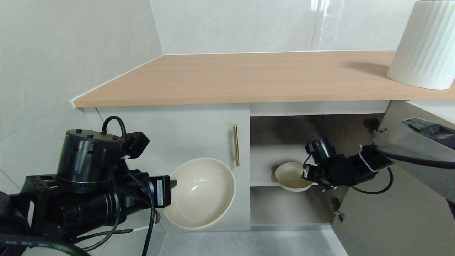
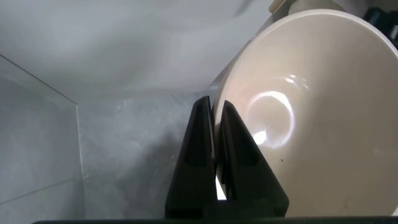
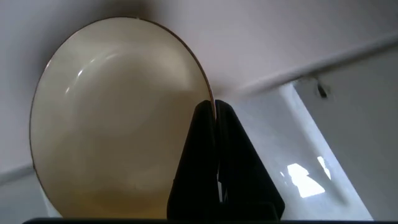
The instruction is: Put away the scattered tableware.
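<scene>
My left gripper (image 1: 174,183) is shut on the rim of a large cream bowl (image 1: 201,193), held on edge in front of the closed cabinet door. In the left wrist view the fingers (image 2: 202,134) pinch that bowl's rim (image 2: 311,118). My right gripper (image 1: 312,176) is inside the open cabinet, shut on the rim of a smaller cream bowl (image 1: 290,176) at the front edge of the middle shelf. The right wrist view shows the small bowl (image 3: 118,118) with its rim clamped between the fingers (image 3: 202,143). Whether it rests on the shelf I cannot tell.
A wooden countertop (image 1: 249,76) runs above the cabinet, with a white ribbed container (image 1: 424,44) at its right end. The closed left door carries a gold handle (image 1: 235,145). The right door (image 1: 391,213) is swung open. A lower shelf (image 1: 289,208) lies below the small bowl.
</scene>
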### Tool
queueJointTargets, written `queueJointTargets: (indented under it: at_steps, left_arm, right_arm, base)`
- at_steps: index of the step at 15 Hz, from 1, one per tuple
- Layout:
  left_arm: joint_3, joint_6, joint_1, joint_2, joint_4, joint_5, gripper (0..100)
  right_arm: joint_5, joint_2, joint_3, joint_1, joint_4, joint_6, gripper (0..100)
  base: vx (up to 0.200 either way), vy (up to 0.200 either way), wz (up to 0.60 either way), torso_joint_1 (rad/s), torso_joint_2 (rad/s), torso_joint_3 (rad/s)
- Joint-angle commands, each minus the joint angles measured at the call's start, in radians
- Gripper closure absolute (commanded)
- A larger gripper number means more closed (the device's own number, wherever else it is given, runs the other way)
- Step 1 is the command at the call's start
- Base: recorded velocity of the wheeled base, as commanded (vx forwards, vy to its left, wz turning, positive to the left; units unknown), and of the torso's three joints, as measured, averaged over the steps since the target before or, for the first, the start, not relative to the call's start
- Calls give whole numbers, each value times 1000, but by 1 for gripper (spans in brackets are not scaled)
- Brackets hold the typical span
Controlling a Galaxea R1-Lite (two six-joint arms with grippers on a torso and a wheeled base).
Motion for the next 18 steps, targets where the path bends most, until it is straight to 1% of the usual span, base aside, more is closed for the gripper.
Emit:
queueJointTargets:
  at_steps: [1, 3, 7, 14, 16, 18]
  left_arm:
    - [0, -1, 0, -1, 0, 1, 100]
    - [0, -1, 0, 2, 0, 1, 100]
    - [0, -1, 0, 21, 0, 1, 100]
    - [0, -2, 0, 21, 0, 1, 100]
    - [0, -2, 0, 21, 0, 1, 100]
    - [0, -2, 0, 22, 0, 1, 100]
  right_arm:
    - [-19, 76, -84, -14, 18, -3, 100]
    - [-57, 105, -156, -19, 44, -3, 100]
    - [-108, 153, -222, -29, 44, 3, 100]
    - [-114, 156, -245, -36, 38, 18, 100]
    - [-143, 176, -280, -37, 38, 21, 100]
    - [-149, 182, -286, -39, 38, 21, 100]
  base:
    - [0, 0, 0, 0, 0, 0]
    - [0, 0, 0, 0, 0, 0]
    - [0, 0, 0, 0, 0, 0]
    - [0, 0, 0, 0, 0, 0]
    - [0, 0, 0, 0, 0, 0]
    - [0, 0, 0, 0, 0, 0]
